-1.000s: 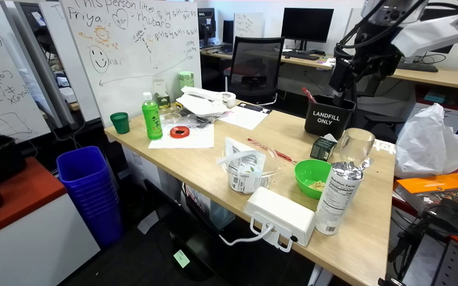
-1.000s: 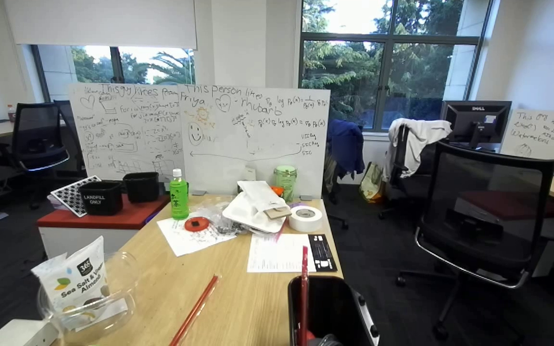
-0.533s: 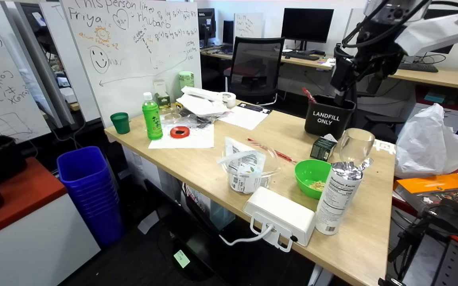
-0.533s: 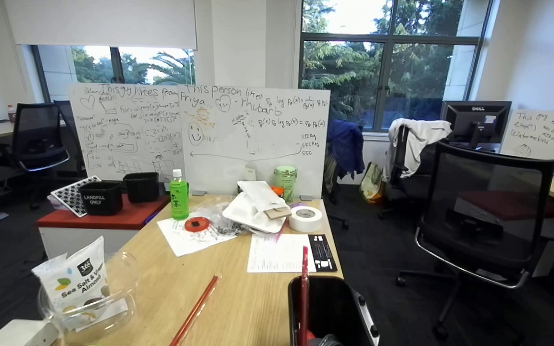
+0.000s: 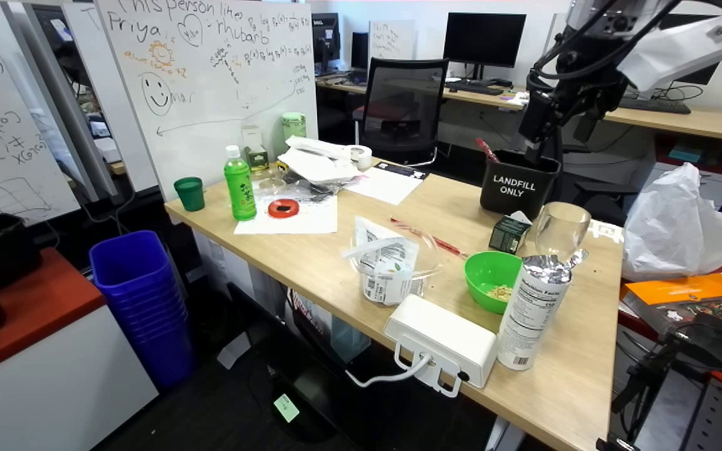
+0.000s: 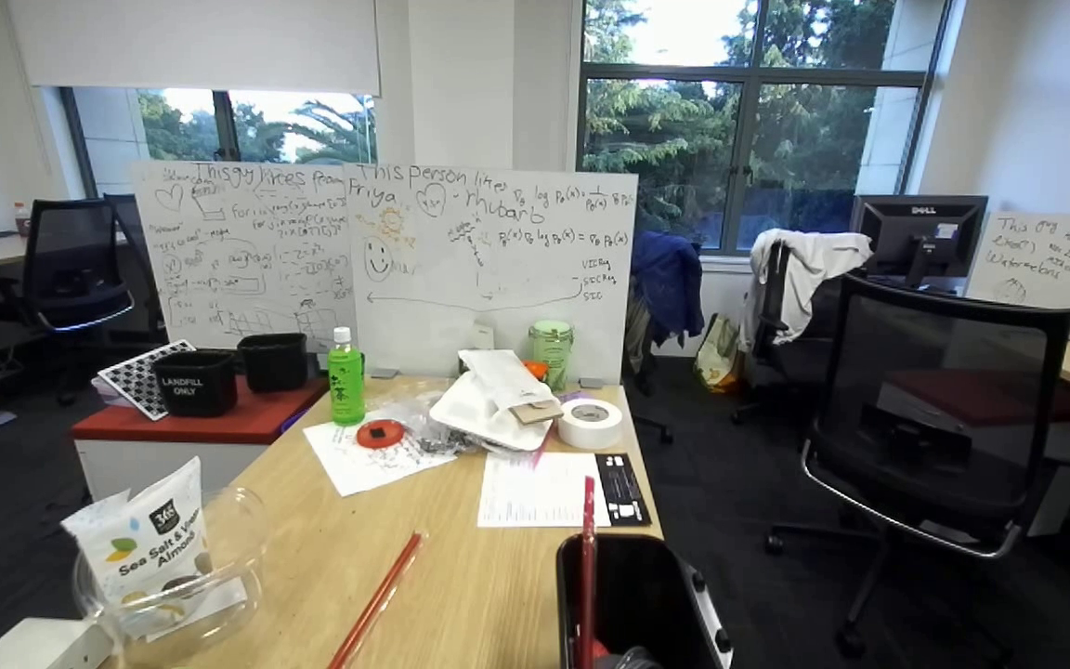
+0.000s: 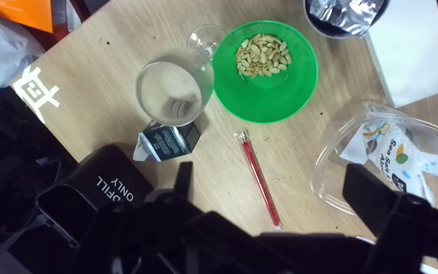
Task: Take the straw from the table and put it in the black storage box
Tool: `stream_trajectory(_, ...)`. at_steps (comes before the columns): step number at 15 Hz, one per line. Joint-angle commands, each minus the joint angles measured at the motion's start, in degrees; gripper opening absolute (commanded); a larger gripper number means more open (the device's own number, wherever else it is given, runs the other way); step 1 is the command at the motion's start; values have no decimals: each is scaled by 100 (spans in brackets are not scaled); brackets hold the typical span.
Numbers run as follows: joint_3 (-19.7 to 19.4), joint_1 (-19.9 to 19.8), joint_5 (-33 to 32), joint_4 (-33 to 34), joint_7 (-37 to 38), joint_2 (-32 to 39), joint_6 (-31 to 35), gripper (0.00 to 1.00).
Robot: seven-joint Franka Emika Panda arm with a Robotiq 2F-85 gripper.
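Note:
The straw is red, in a clear wrapper, and lies on the table; it shows in the wrist view point(image 7: 260, 182) and in both exterior views point(image 5: 430, 238) point(image 6: 375, 599). The black storage box, lettered "LANDFILL ONLY", stands at the table edge in both exterior views point(image 5: 511, 199) point(image 6: 651, 571) and lower left in the wrist view point(image 7: 108, 171). Another red straw point(image 6: 588, 557) stands up out of it. My gripper point(image 7: 267, 170) is wide open and empty; in the wrist view the straw lies between its fingers, on the table below. In an exterior view the gripper point(image 5: 558, 141) hangs near the box.
A wine glass point(image 7: 173, 91) and dark carton point(image 7: 169, 142) stand near the box. A green bowl with peanuts point(image 7: 264, 102), a clear container point(image 7: 340, 198) with a snack bag, a tall can point(image 5: 533, 319) and a white device point(image 5: 442, 338) are close to the straw.
The arm has shifted very slightly in an exterior view, a little right and then back left. The straw, the box and the other objects have not moved.

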Motion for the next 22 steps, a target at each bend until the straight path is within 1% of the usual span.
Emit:
stream_trajectory(1, -144, 34, -396, 541, -372, 813, 77, 100)
stream_trajectory(4, -412, 206, -219, 1021, -1083, 1581, 125, 100)
stream_trajectory(6, -627, 321, 282, 1416, -1619, 2134, 206, 100)
stream_trajectory(9, -806, 380, 1092, 2056, -2509, 2796, -41, 100)
stream_trajectory(11, -872, 347, 1318, 2442, -3028, 3180, -132, 100)
stream_trajectory(12, -905, 336, 1298, 2606, -3187, 3324, -189, 100)
stream_trajectory(13, -960, 343, 1117, 2717, -3262, 3433, -173, 100)
stream_trajectory(14, -1050, 397, 786, 2797, -3073, 3502, -117, 100)
stream_trajectory(15, -1021, 382, 1050, 2545, -3056, 3347, 97, 100)
stream_trajectory(17, -1066, 385, 905, 2690, -3057, 3471, 89, 100)
stream_trajectory(22, -1064, 419, 882, 2709, -3055, 3476, 61, 100)
